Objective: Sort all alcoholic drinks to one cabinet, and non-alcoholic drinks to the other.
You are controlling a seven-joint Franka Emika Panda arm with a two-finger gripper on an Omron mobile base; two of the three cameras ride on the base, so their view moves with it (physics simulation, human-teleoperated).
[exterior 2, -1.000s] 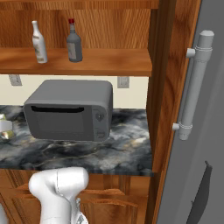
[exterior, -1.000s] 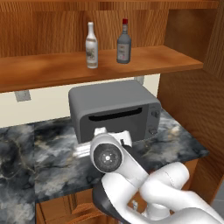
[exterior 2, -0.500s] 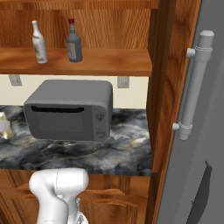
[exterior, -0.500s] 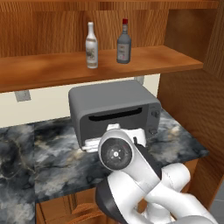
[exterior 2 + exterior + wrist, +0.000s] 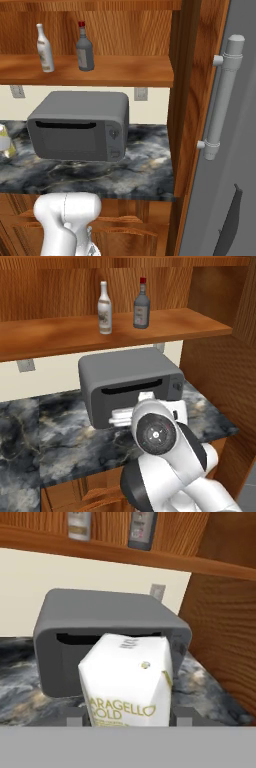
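My end effector point(image 5: 125, 719) pinches the cream carton point(image 5: 127, 679) above the marble bench point(image 5: 60, 441), near the grey microwave point(image 5: 127, 383); the white bottle point(image 5: 104, 308) and dark red-capped bottle point(image 5: 141, 305) stand on the far shelf point(image 5: 60, 336).

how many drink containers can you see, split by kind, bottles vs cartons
Glass bottles: 2, the slim white bottle and the dark grey bottle with red cap, both upright on the shelf board.
Cartons: 1, the cream carton, between the jaws of the gripper.
Total: 3
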